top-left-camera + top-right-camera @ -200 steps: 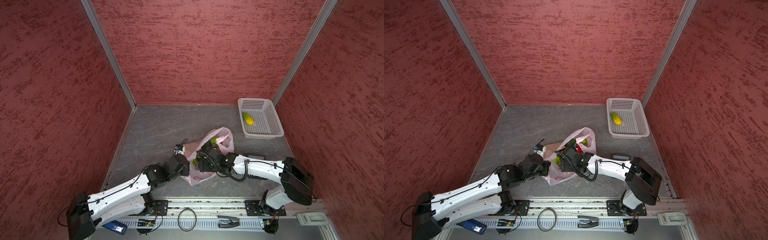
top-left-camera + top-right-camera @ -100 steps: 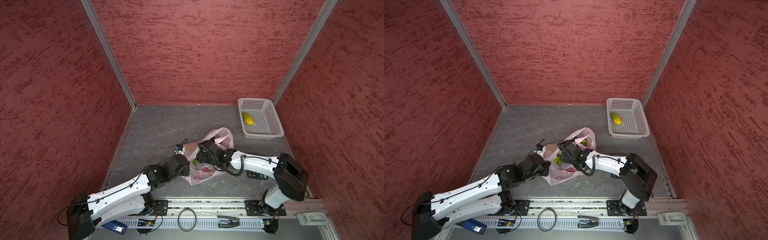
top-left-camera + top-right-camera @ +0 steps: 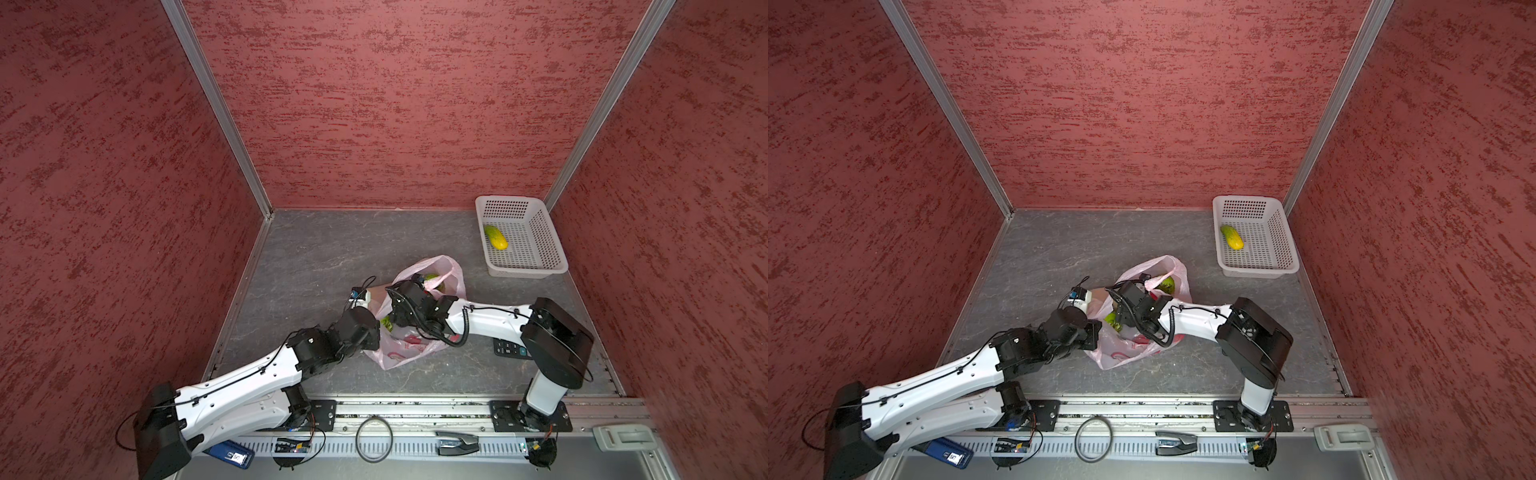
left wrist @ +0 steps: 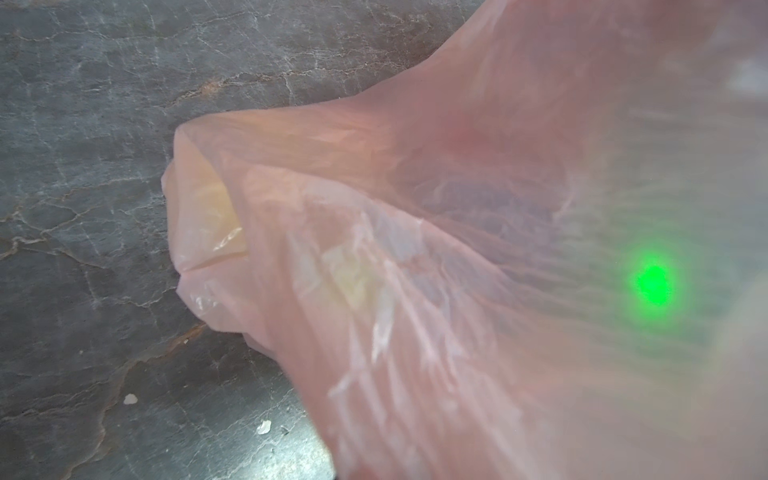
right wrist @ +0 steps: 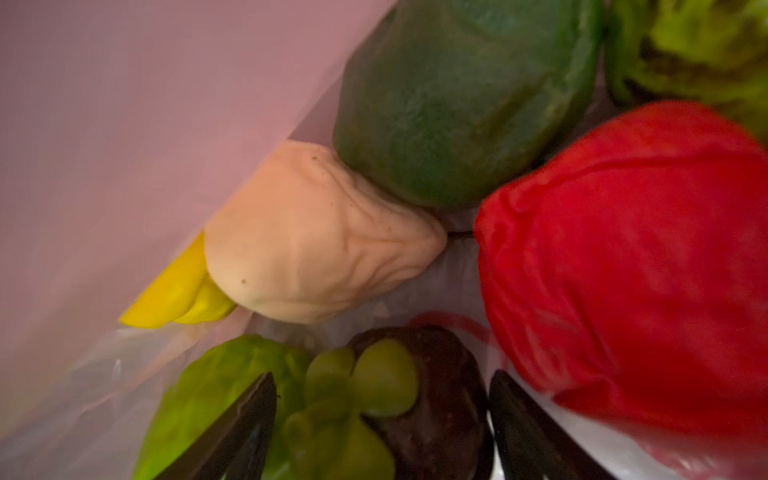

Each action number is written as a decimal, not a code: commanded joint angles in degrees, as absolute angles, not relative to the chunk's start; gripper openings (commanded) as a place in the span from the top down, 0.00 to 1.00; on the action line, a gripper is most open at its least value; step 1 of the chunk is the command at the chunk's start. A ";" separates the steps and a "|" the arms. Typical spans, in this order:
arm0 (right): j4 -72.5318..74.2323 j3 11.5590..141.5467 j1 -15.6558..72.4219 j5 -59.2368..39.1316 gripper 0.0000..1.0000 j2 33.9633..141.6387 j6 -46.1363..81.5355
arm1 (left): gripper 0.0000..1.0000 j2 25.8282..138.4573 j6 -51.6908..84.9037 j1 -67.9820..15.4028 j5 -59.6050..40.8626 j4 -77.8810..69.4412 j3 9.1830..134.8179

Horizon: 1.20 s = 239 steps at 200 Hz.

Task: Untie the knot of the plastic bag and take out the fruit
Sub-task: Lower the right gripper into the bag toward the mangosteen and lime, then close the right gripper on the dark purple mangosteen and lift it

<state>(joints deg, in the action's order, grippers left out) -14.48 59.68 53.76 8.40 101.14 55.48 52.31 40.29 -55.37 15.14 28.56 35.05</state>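
The pale pink plastic bag (image 3: 409,349) (image 3: 1129,349) lies open on the grey floor, and its knot is out of view. My left gripper (image 3: 372,328) is shut at the bag's left edge. Taut pink film (image 4: 415,291) hides its jaws in the left wrist view. My right gripper (image 5: 382,399) is inside the bag, open, with a finger on each side of a dark purple fruit (image 5: 440,399) with a green calyx. Around it lie red (image 5: 623,266), dark green (image 5: 465,99), cream (image 5: 316,237), yellow (image 5: 174,295) and yellow-green (image 5: 208,399) fruit.
A white perforated basket (image 3: 548,249) (image 3: 1283,241) stands at the back right with one yellow-green fruit (image 3: 495,237) in it. A black keypad device (image 3: 509,347) lies on the floor under my right arm. Red walls close in three sides.
My right gripper has reached further forward and deeper into the bag, and its jaws have narrowed a little. The left arm has held still.
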 commanded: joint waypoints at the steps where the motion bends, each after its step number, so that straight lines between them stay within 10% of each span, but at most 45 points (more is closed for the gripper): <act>1: -14.52 60.78 53.45 9.94 0.23 102.60 55.72 | 1.00 52.27 40.83 -55.72 15.91 27.68 36.06; 52: -13.98 59.52 53.53 9.32 0.45 100.77 55.71 | 1.00 52.15 40.95 -55.70 16.44 27.93 36.17; 239: -31.26 65.26 60.84 5.15 0.51 81.62 52.11 | 1.00 54.69 40.63 -55.60 19.34 27.42 38.69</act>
